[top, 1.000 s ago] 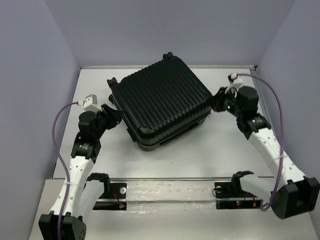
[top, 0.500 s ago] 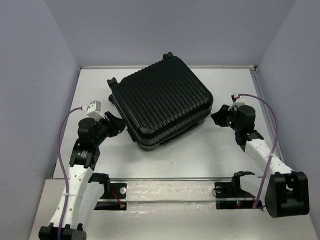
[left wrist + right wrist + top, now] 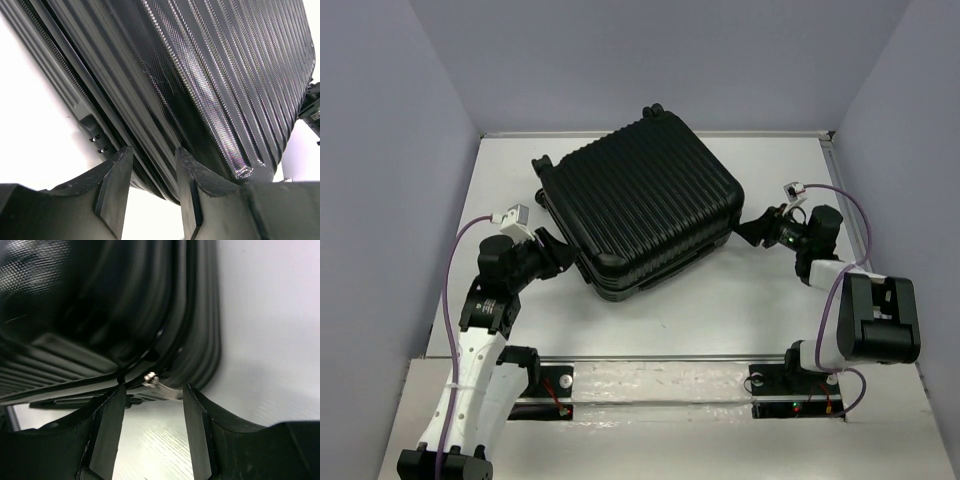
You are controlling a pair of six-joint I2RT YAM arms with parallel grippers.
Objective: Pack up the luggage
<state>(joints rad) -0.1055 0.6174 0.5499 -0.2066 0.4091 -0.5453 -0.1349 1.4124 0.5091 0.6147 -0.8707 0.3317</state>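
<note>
Top external view: the large black ribbed hard-shell suitcase (image 3: 640, 200) lies flat, lid down, set askew near the middle of the white table (image 3: 740, 300). The left gripper (image 3: 552, 256) sits at its near-left corner and the right gripper (image 3: 757, 230) at its right corner. With one arm on each side, the arms are probably placed to work the closure from both ends.

Left wrist view: the left gripper (image 3: 152, 165) has its jaws parted with nothing between them. The suitcase (image 3: 210, 75) and its zip seam (image 3: 70, 77) lie just beyond. Contact cannot be confirmed.

Right wrist view: the right gripper (image 3: 150, 405) also stands spread. A small silver zip pull (image 3: 150, 377) on the suitcase (image 3: 90, 300) lies just ahead of the gap, lined up for a pinch but not clamped. In my judgement, zipping is the step in hand.
</note>
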